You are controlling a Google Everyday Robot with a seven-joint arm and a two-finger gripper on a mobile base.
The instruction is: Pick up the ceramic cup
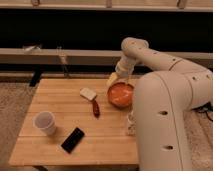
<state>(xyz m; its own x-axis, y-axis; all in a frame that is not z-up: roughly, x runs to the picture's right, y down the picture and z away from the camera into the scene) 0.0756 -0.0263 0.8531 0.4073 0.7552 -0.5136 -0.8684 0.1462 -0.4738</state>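
Observation:
The ceramic cup (45, 122) is small, plain white and handleless. It stands upright near the left front of the wooden table (55, 152). My white arm reaches in from the right, bends at a high joint and comes down behind the orange-red bowl (120, 95). The gripper (115, 77) is at the end of that arm, over the far edge of the table by the bowl's back rim. It is far to the right of the cup and beyond it. Something yellowish shows at the gripper's tip.
A black phone (73, 139) lies right of the cup. A brush (91, 98) with a white head and red handle lies mid-table. A small pale object (131, 123) sits by my arm's large link. A long bench (60, 56) runs behind the table.

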